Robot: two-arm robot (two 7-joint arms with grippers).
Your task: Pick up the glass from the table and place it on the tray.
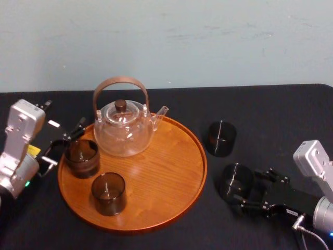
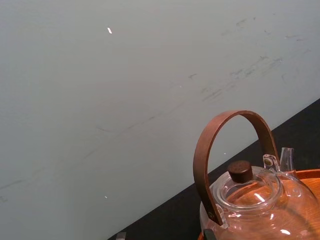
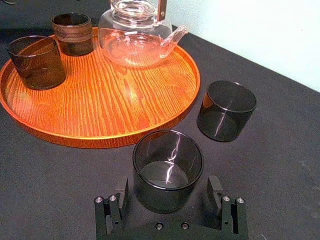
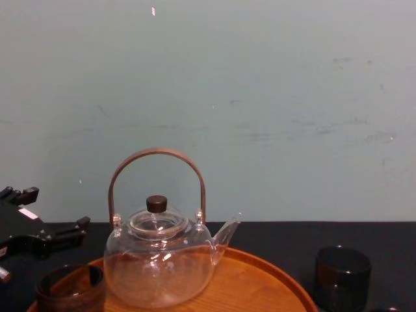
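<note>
A dark glass [image 1: 237, 182] stands on the black table right of the wooden tray [image 1: 166, 166]. My right gripper [image 1: 248, 191] is open and straddles it. In the right wrist view the glass [image 3: 167, 170] sits between the fingers [image 3: 122, 195] with a slight gap on each side, and the tray [image 3: 100, 95] lies just beyond it. My left gripper [image 1: 66, 147] is open at the tray's left edge, beside a brown-banded glass [image 1: 81, 158] that stands on the tray.
A glass teapot [image 1: 124, 129] with a wooden handle stands at the back of the tray, and another dark glass [image 1: 108, 194] is at its front left. One more dark glass [image 1: 222, 138] stands on the table behind the right gripper.
</note>
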